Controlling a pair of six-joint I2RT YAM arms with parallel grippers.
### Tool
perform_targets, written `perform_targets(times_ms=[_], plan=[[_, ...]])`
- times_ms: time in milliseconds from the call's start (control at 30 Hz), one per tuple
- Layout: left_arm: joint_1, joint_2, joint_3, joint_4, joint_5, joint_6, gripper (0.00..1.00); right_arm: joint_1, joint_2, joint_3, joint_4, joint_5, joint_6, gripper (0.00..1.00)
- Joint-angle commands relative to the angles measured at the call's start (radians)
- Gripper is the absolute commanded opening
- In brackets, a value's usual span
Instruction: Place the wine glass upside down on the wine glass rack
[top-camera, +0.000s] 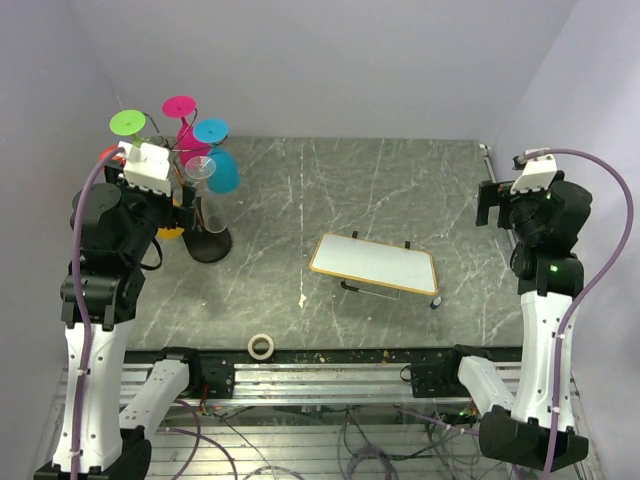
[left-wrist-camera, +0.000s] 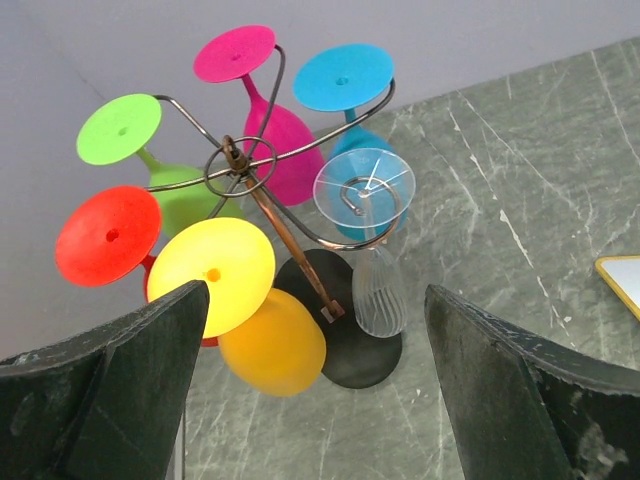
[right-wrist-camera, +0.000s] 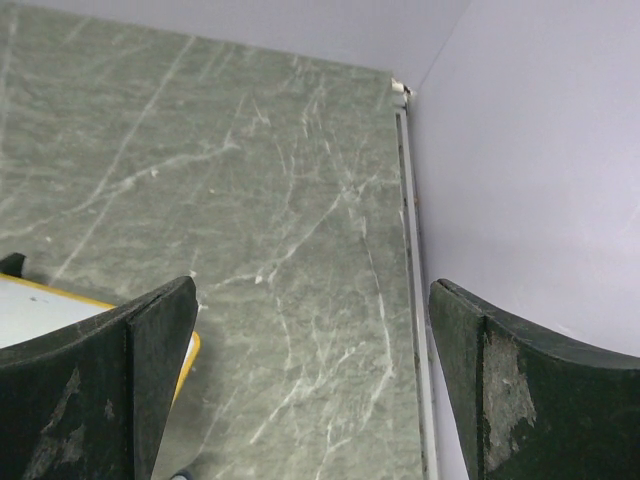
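At the counter's (top-camera: 400, 190) far left corner the wine glass rack (left-wrist-camera: 241, 167) stands with the clear wine glass (left-wrist-camera: 378, 292) hanging bowl-down from a scroll arm, among coloured glasses (left-wrist-camera: 272, 345). The left jaws gape wide just in front of it, holding nothing. The right jaws are spread too, empty near the right edge. I'd say the glass looks seated, so the left arm should back straight out, brushing neither foot nor wire.

Grey-green marbled table (top-camera: 400, 190). Yellow-rimmed white board (top-camera: 373, 265) mid-table, tilted askew. Small dark object (top-camera: 437, 300) just beside board's near right corner. White scrap (top-camera: 303, 298) left of board. Tape roll (top-camera: 262, 346) at near edge. Lavender walls (top-camera: 330, 60).
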Motion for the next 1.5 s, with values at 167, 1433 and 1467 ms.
perform_targets(times_ms=[167, 1433, 1467], plan=[[0.016, -0.067, 0.025, -0.004, -0.060, -0.001, 0.99, -0.007, -0.030, 0.126, -0.067, -0.092, 0.062, 1.00], [0.057, -0.135, -0.092, 0.049, -0.149, -0.133, 0.99, -0.011, -0.139, 0.031, -0.066, -0.039, 0.125, 1.00], [0.057, -0.135, -0.096, 0.050, -0.148, -0.133, 0.99, -0.011, -0.139, 0.029, -0.066, -0.042, 0.125, 1.00]])
